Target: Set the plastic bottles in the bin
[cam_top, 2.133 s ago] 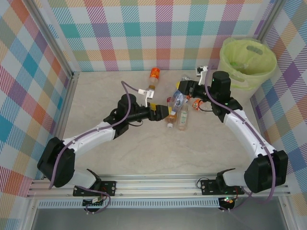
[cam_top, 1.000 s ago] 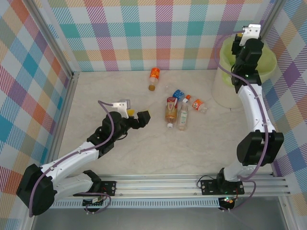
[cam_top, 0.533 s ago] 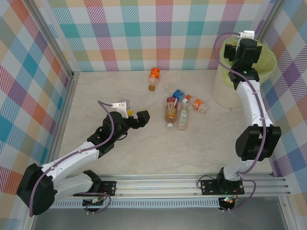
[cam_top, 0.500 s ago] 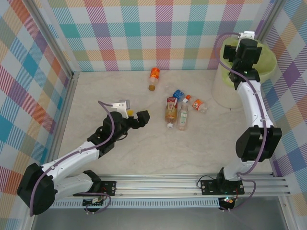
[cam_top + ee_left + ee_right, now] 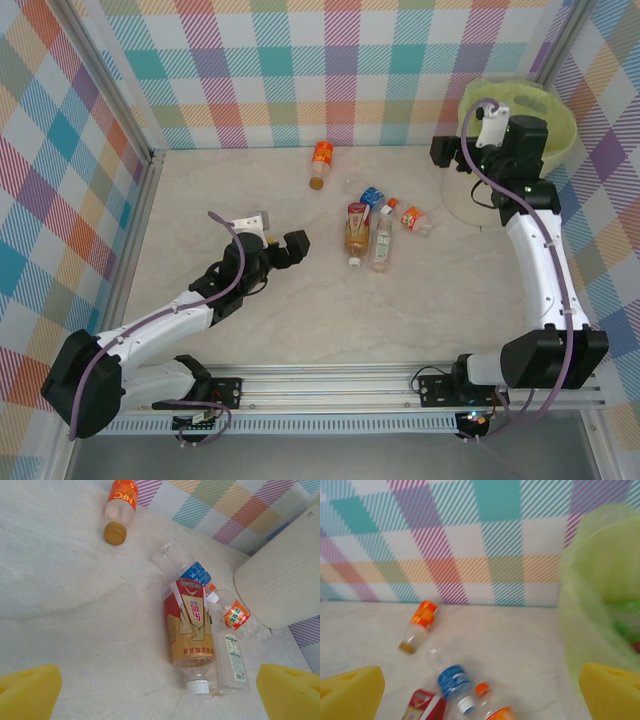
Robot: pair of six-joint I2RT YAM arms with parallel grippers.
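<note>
Pastel plaid walls enclose a pale, marbled counter on three sides. Aluminium posts stand at the back corners, and a metal rail runs along the near edge.

Farthest left of the bin, the left arm reaches low over the counter. The left jaws are spread wide with nothing between them. In the left wrist view their yellow pads sit at the two lower corners, with bare counter and bottles between.

Five plastic bottles lie on their sides on the counter, all outside the bin and to its left.
- **Orange-labelled bottle**: apart from the others, near the back wall and farthest from the bin.
- **Blue-labelled bottle**: at the far end of the cluster of four.
- **Red-and-tan bottle**: directly beside the clear one, on the side away from the bin.
- **Clear white-labelled bottle**: on the side of that pair towards the bin.
- **Small orange-banded bottle**: closest to the bin, near its foot but not touching it.

The right arm rises on the near side of the bin, and its wrist hides part of the bin's left wall. The right jaws are also wide and hold nothing. In the blurred right wrist view their yellow pads sit in the lower corners.

The bin stands upright in the far right corner, with a whitish wall and a lime-green liner folded over the rim. Its contents cannot be made out.
</note>
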